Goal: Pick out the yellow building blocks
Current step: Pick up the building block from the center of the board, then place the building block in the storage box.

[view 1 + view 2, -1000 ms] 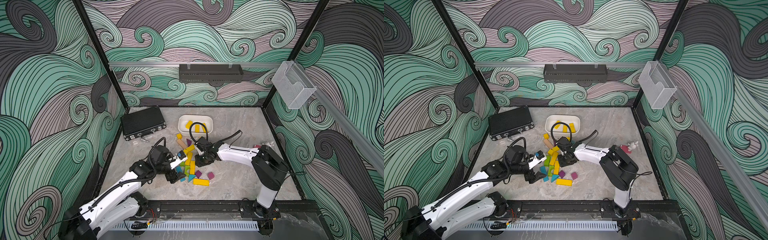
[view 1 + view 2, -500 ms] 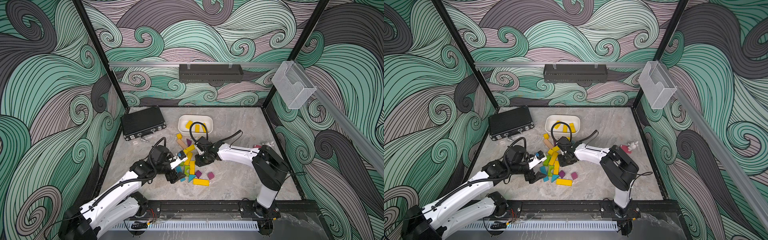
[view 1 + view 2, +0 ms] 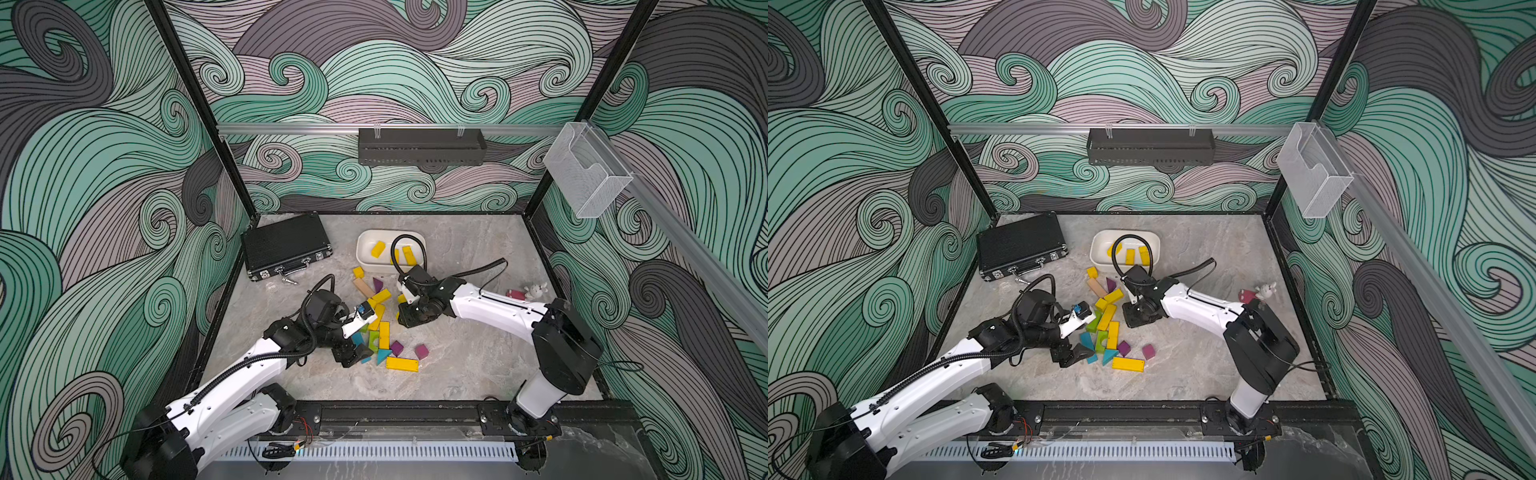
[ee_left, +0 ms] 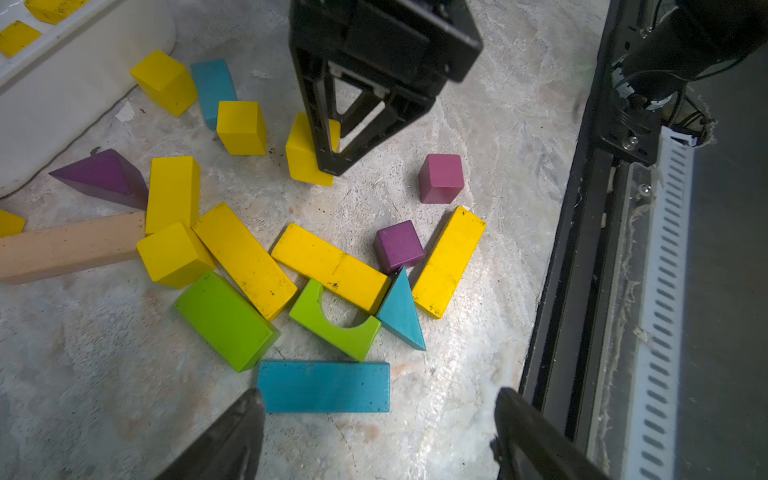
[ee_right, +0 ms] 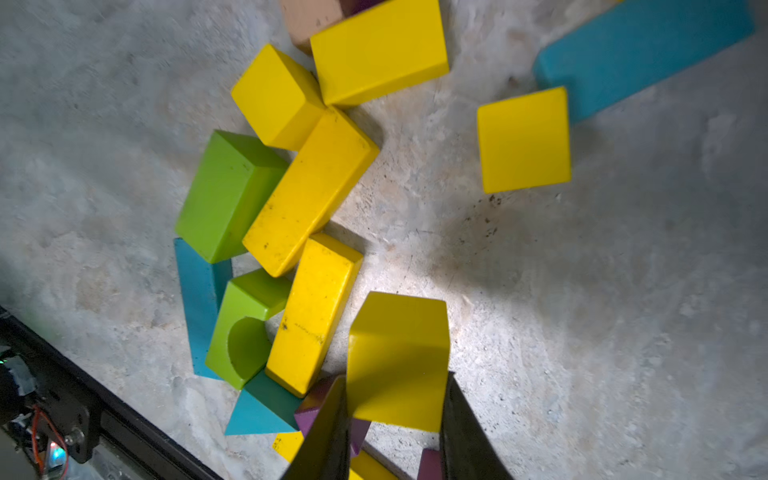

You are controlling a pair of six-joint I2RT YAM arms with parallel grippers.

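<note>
- Right wrist view: we find the right gripper [image 5: 397,376] clamped on a yellow cube [image 5: 399,345], with one finger against each side face.
- Left wrist view: that yellow cube [image 4: 302,160] sits at the tip of the right gripper [image 4: 332,166], close to the worktop [image 4: 478,104]. We cannot tell whether it touches.
- We note the left gripper [image 4: 378,395] with its jaws wide apart and nothing between them. A teal bar [image 4: 324,386] lies flat just ahead of it.
- In both top views, three yellow blocks [image 3: 377,249] lie inside the white tub [image 3: 365,243] at the back of the worktop.
- The other yellow blocks lie in a loose pile between the two grippers, mixed with green, teal and purple pieces and a tan bar [image 4: 70,247].
- One yellow bar [image 3: 402,364] lies apart at the front of the pile, and one small yellow cube [image 3: 358,272] sits just beside the tub.
</note>
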